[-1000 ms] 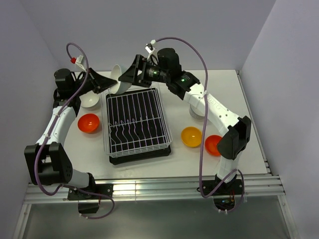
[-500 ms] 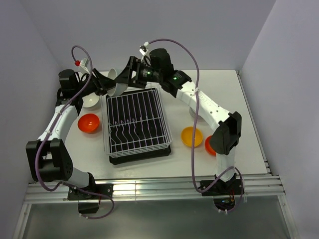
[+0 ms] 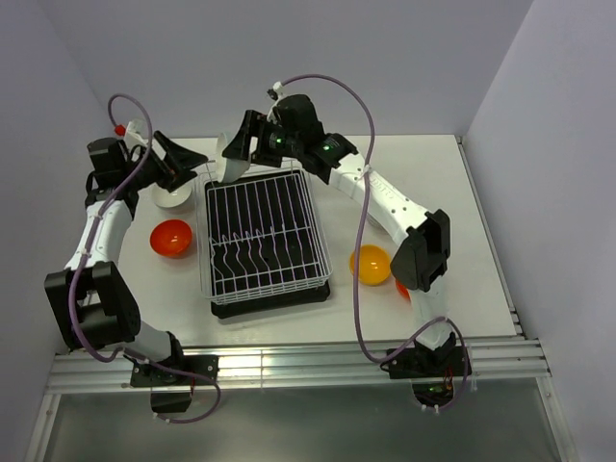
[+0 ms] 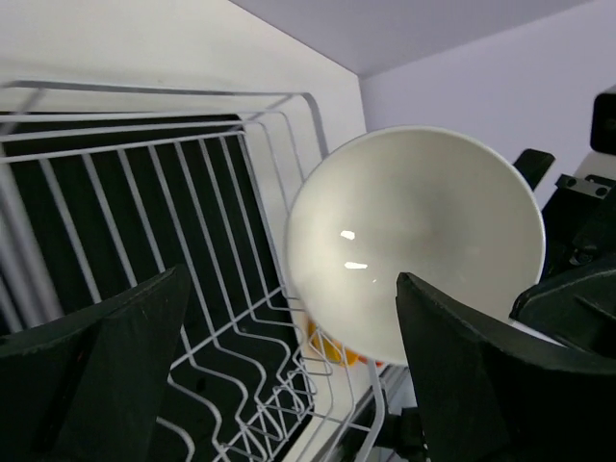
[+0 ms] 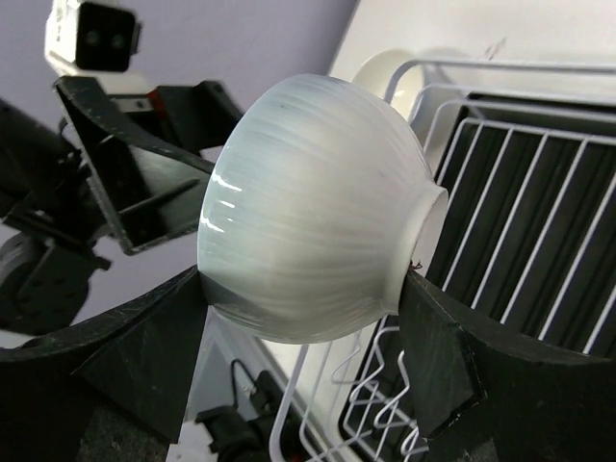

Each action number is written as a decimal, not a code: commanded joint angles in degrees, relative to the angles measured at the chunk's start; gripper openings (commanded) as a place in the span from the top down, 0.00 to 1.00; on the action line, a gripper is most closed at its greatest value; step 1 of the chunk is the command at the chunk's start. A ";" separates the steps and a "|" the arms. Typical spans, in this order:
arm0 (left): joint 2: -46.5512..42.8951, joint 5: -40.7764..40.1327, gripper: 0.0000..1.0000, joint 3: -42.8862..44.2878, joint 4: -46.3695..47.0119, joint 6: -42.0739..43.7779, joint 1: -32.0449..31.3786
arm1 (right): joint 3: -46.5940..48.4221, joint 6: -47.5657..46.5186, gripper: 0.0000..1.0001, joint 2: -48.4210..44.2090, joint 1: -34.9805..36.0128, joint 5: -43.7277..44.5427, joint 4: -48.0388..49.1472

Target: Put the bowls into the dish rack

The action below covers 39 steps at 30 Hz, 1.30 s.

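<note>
The right claw is found clenched on a white bowl, one finger set near the rim and the other by the foot, with the bowl carried on its side in the air and its mouth turned toward 9 o'clock. The left claw is found released, its fingers spread wide and holding nothing, and it is seen just beside the bowl's mouth but apart from it. In the overhead view the held bowl is placed above the 11 o'clock corner of the dish rack, in which no bowl is seen. The step in hand is judged to be the loading of the first bowl, at an early stage. The next move is judged to call for the bowl to be lowered on edge into the wires, probably toward the prongs at the 6 o'clock end, with the left claw kept clear. On the worktop, another white bowl and a red-orange bowl are noted at 9 o'clock of the rack, and a yellow-orange bowl at 4 o'clock. No brand, label or legible writing is found.
</note>
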 commanded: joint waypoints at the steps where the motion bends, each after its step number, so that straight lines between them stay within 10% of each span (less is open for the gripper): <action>1: -2.74 -1.77 0.06 2.91 -3.44 4.84 3.45 | 5.54 -2.16 1.00 1.30 -0.11 4.62 3.58; 14: -8.10 -4.33 0.04 3.18 -8.90 12.06 10.04 | 11.44 -13.50 1.00 9.48 6.22 23.95 1.29; 39: -10.12 -3.71 0.02 2.39 -12.85 17.68 11.63 | 9.33 -24.92 1.00 15.54 11.93 28.71 5.69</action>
